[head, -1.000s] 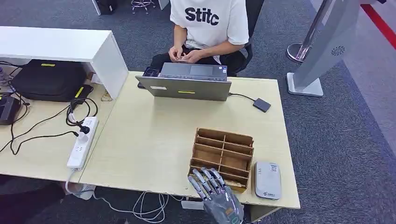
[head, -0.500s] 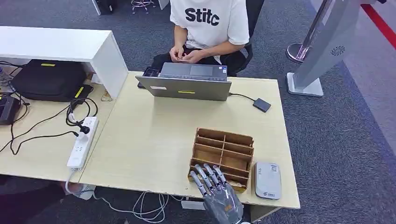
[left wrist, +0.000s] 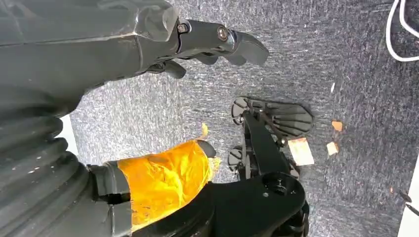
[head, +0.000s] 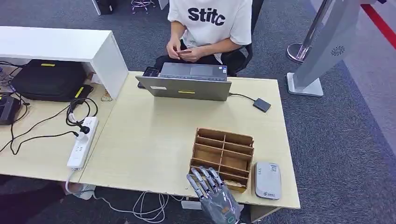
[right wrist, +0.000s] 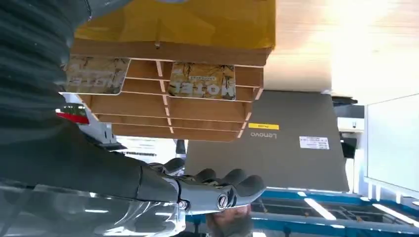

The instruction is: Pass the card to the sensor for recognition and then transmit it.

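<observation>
My right hand (head: 212, 196) hovers at the table's near edge, fingers spread and holding nothing, with its tips over the front-left part of the wooden card organizer (head: 223, 151). In the right wrist view the right hand (right wrist: 148, 182) is in front of the organizer (right wrist: 168, 106), whose front slots hold two patterned cards, one (right wrist: 202, 81) and another (right wrist: 94, 74). A flat grey-white sensor (head: 267, 180) lies on the table just right of the organizer. My left hand (left wrist: 99, 44) hangs over grey carpet with its fingers apart and nothing in it.
A person (head: 208, 23) sits across the table behind a grey laptop (head: 184, 86), holding a small item in both hands. A small black box (head: 262, 104) lies at the far right. A power strip (head: 82, 142), cables and a black bag (head: 49, 79) are on the left.
My right hand edged forward toward the organizer, then drew back slightly. The person has shifted a little.
</observation>
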